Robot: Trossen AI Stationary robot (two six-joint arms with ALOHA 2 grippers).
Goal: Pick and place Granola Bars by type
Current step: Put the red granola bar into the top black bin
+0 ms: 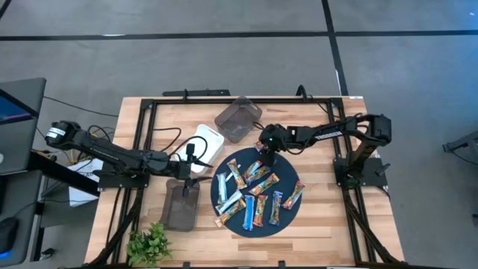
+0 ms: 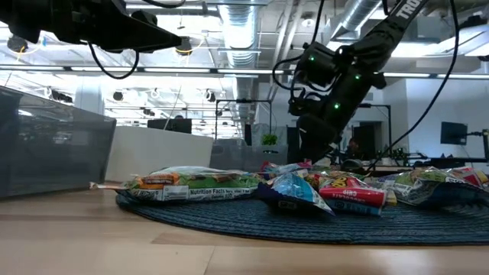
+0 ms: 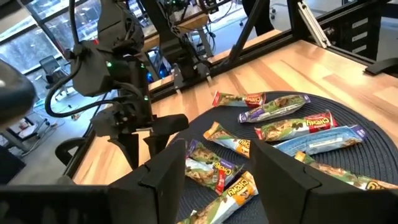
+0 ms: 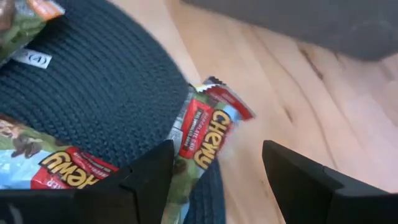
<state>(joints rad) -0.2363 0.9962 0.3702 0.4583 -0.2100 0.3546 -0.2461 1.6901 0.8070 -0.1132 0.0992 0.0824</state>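
You are at the reach-in for a pick: the right gripper (image 1: 266, 158) hangs over the far edge of the round dark mat (image 1: 231, 224), jaws apart and empty, with a red Chewy bar (image 4: 205, 134) straddling the mat's rim just ahead of its fingers (image 4: 149, 171). The Granola Bars (image 1: 258, 194) all lie loose on that mat; none appears to sit in a tray yet, so by my judgement the sorting has barely begun.

Your next move, as I read it, is to lower the right gripper straight onto that red bar and square the jaws across its narrow width, since it hangs half off the mat and could slide on the wood.

The left gripper (image 3: 214, 180) waits beside the mat, jaws apart, holding nothing, over the dark tray (image 1: 181, 205) on its side.

The high view gives you the three trays around the mat: that one, a white tray (image 1: 209, 138) and a second dark tray (image 1: 237, 116) beyond the mat. The right wrist view shows you the red bar's overhang
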